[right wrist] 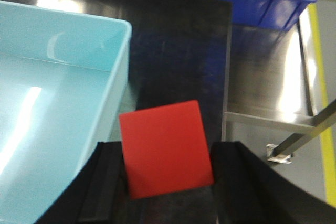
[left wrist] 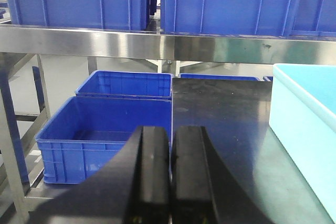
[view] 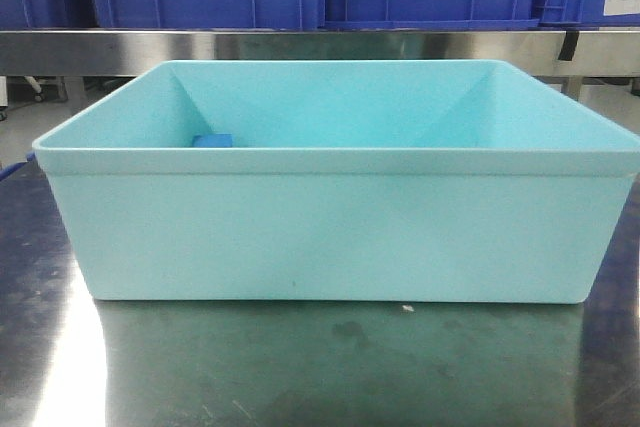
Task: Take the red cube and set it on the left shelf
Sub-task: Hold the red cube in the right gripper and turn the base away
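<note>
The red cube [right wrist: 165, 145] sits between the two black fingers of my right gripper [right wrist: 169, 155], which is shut on it. It hangs slightly tilted above the dark steel table, just outside the right wall of the pale teal tub [right wrist: 119, 72]. My left gripper [left wrist: 171, 132] is shut with nothing in it, its fingers pressed together over the table's left edge, left of the tub [left wrist: 304, 119]. A steel shelf [left wrist: 131, 43] carrying blue crates runs across the back. Neither gripper shows in the front view.
A small blue block [view: 212, 140] lies inside the tub [view: 330, 237] at its left rear. Open blue crates [left wrist: 89, 135] stand on a low steel shelf left of the table. More blue crates [right wrist: 252, 3] lie beyond the table's far edge, and a steel frame [right wrist: 294, 140] stands at the right.
</note>
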